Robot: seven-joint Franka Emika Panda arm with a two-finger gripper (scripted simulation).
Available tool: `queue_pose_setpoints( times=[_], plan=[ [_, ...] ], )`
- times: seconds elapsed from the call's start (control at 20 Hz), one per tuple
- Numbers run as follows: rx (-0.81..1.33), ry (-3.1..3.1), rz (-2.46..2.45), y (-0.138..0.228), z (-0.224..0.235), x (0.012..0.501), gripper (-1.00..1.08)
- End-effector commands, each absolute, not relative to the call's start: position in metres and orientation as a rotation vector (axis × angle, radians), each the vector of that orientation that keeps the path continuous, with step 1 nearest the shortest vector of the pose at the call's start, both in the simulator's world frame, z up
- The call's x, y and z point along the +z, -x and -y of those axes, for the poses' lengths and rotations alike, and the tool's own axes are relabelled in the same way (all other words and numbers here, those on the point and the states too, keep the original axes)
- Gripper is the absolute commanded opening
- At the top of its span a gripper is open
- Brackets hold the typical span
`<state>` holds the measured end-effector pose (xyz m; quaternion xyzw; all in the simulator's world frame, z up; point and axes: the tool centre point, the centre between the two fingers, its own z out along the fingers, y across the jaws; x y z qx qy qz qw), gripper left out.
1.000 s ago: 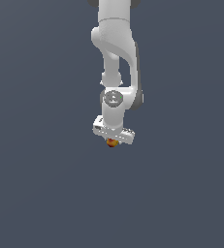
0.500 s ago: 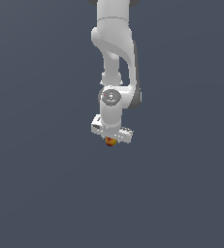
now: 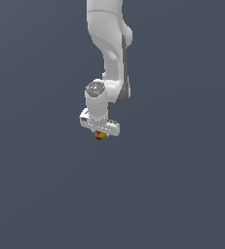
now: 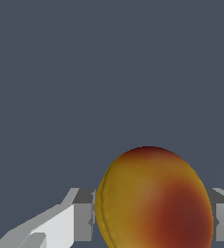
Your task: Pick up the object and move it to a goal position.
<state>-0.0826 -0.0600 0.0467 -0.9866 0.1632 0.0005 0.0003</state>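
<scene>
One white jointed arm point(image 3: 111, 53) of mine reaches down from the top of the exterior view against a plain dark grey-blue backdrop point(image 3: 182, 185). My white two-fingered gripper point(image 3: 100, 132) hangs at its lower end. Its grey-white fingers point(image 4: 67, 220) stand on either side of the small, smooth, rounded orange-red object with yellow patches point(image 4: 154, 198) and pinch it. In the wrist view the object is slightly egg-shaped, its long axis running roughly across the line between my fingers, yellow on one flank and deep red on the other. In the exterior view it shows just beneath the gripper body.
</scene>
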Motion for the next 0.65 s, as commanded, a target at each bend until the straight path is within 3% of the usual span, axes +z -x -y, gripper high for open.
queue_pose_setpoints(
  times=[0.0, 0.6],
  plan=[
    [0.0, 3.099, -0.514, 0.094, 0.079, 0.05, -1.0],
    [0.0, 3.099, -0.514, 0.113, 0.115, 0.057, -1.0]
  ],
)
